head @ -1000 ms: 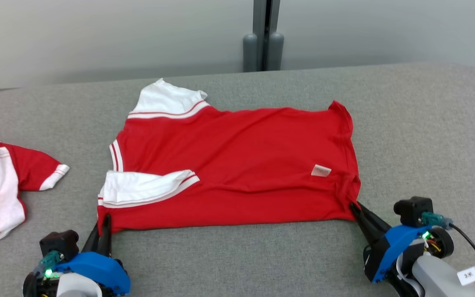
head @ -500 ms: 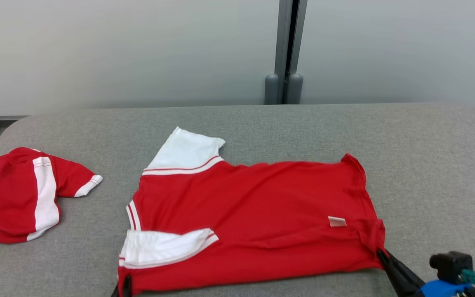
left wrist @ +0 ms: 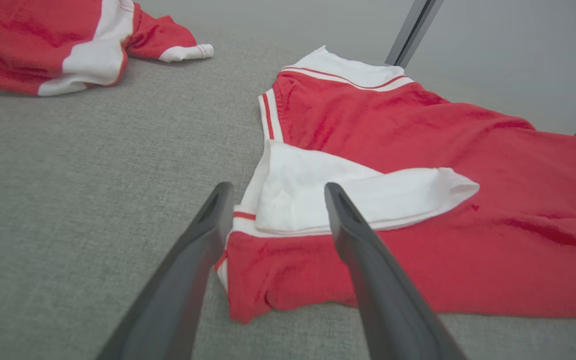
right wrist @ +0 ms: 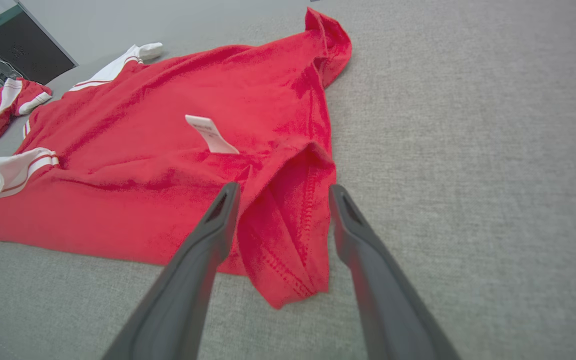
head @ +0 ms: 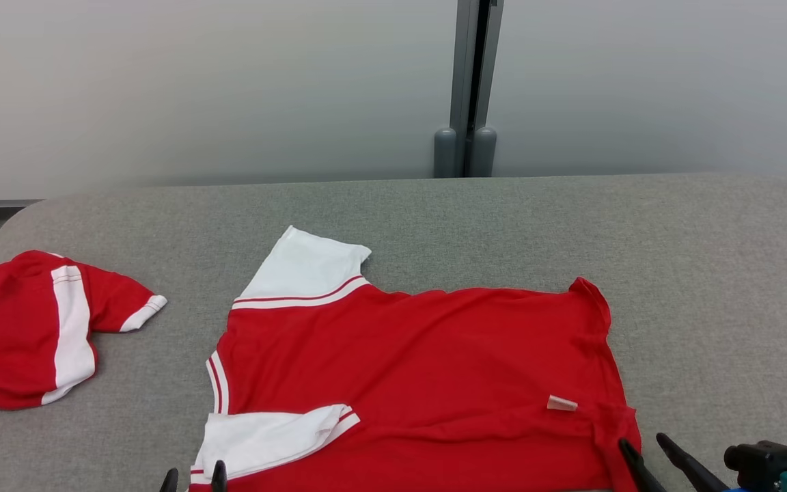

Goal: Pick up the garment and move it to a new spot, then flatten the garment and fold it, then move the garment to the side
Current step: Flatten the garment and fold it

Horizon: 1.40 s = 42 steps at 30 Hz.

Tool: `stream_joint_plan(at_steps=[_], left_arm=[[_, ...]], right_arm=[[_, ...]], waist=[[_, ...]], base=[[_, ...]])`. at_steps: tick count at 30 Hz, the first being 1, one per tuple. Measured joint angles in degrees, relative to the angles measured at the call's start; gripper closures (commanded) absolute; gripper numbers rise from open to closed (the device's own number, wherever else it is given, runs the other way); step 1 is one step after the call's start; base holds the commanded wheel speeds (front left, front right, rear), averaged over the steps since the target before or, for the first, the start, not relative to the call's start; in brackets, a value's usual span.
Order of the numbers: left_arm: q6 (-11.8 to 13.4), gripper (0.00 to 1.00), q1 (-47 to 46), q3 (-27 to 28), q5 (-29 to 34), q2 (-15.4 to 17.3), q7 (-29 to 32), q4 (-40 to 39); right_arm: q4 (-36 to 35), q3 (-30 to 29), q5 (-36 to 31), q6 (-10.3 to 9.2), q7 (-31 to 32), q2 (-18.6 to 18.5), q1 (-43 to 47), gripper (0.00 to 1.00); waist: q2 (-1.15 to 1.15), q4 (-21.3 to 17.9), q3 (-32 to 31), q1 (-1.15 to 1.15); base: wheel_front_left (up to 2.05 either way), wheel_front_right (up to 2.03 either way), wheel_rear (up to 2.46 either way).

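Garment (head: 421, 383) is lying flat on the counter (head: 708, 273) in the head view, long axis running left to right. Left wrist view: left claw (left wrist: 276, 187) is gaping, released, at its near-left corner. Right wrist view: right claw (right wrist: 283, 189) is gaping, released, astride the near-right hem.

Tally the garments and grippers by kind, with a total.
Garments: 2, the spread garment and the bunched garment
Grippers: 2, the left gripper and the right gripper
Total: 4
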Motion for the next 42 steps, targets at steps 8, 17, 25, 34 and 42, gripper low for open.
stream_joint_plan(at_steps=[8,17,25,34,42], left_arm=[[0.8,0.0,-1.69,1.87,2.88,0.16,-1.43,-3.18],[1.69,0.0,-6.21,5.53,9.1,-1.21,-1.6,-7.69],[0.9,0.0,-9.64,8.51,13.51,-1.77,-1.6,-7.97],[-0.27,0.0,-11.01,11.71,15.74,-1.7,-1.6,-5.49],[-1.69,0.0,-11.54,13.19,17.14,-1.66,-1.6,-3.13]], right_arm=[[-4.55,-5.65,-5.23,0.0,-2.77,2.19,-0.76,0.0],[-7.67,-9.09,-10.92,0.0,-5.26,8.29,-4.24,0.0],[-7.49,-11.67,-15.85,0.0,-6.53,12.11,-7.45,0.0],[-6.5,-16.4,-20.56,0.0,-7.1,14.65,-7.91,0.0],[-6.24,-18.22,-23.57,0.0,-7.2,15.77,-7.6,0.0]], waist=[[0.0,-1.62,-0.6,0.0],[0.0,-1.89,-1.2,0.0],[0.0,-1.97,-1.29,0.0],[0.0,-1.78,-1.03,0.0],[0.0,-1.38,-0.87,0.0]], base=[[0.0,0.0,0.0],[0.0,0.0,0.0],[0.0,0.0,0.0],[0.0,0.0,0.0],[0.0,0.0,0.0]])
